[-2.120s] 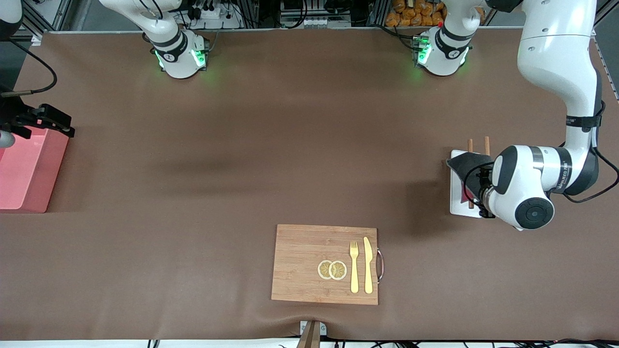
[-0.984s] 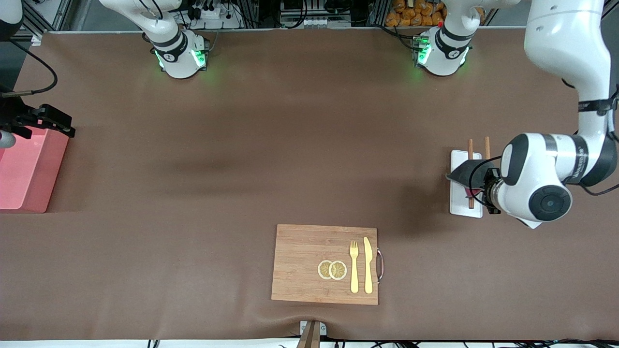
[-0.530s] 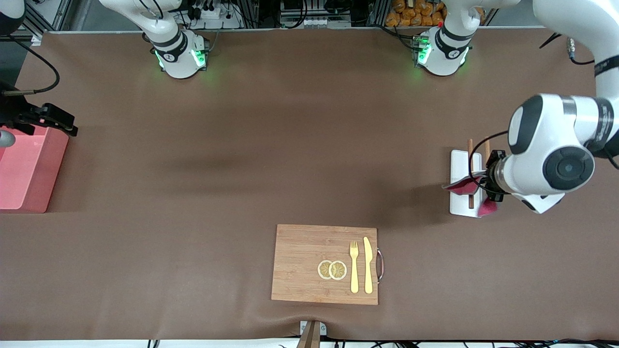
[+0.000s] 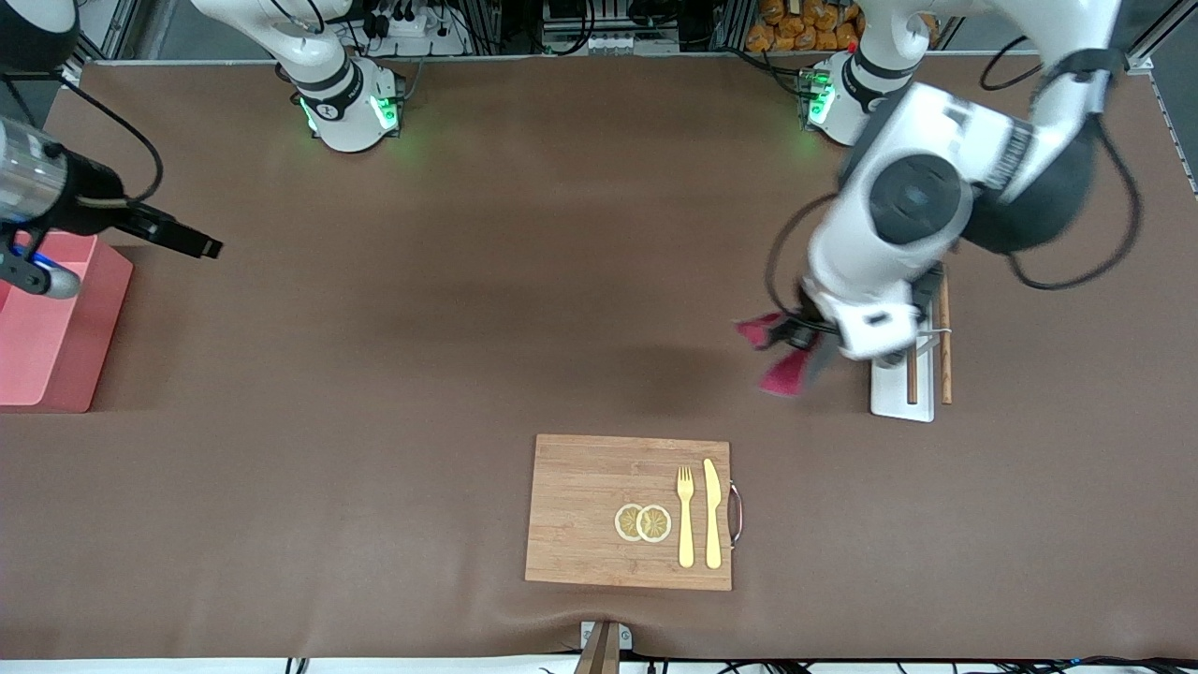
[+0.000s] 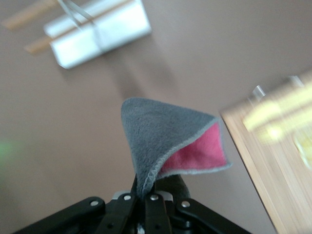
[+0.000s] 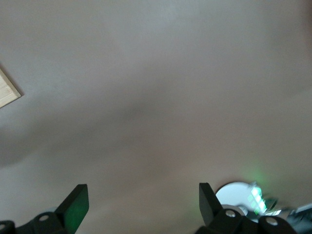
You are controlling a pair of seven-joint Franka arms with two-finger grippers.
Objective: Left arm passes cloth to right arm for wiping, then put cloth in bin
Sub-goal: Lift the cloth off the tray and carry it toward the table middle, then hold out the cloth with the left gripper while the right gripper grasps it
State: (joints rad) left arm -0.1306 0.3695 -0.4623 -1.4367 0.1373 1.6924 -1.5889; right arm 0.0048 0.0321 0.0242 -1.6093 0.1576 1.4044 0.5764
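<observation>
Front view: left gripper [image 4: 803,329] up in the air over bare brown table [image 4: 468,281], pinched tight on the cloth [image 4: 784,360], crimson face outward, hanging loose below the fingers. Just beside it, toward the left arm's end, a white tray [image 4: 903,393] with two wooden chopsticks [image 4: 945,337] (partly hidden by the wrist). Lower in view than the held cloth, a bamboo cutting board [image 4: 599,510] carrying two lemon slices [image 4: 643,522], a fork [image 4: 685,515] and a knife [image 4: 713,513]. Well apart, right gripper [image 4: 192,245] in the air near the right arm's end, fingers spread, holding nothing; pink bin [image 4: 56,328] just beside it.

Left wrist view: cloth [image 5: 165,141] clamped near its middle between shut fingers [image 5: 127,207], grey face up, crimson inside the fold. Below it only bare table; tray [image 5: 97,31] and board edge [image 5: 273,161] off to either side.

Right wrist view: fingertips [image 6: 77,204] standing wide apart over bare table (nothing between them).
</observation>
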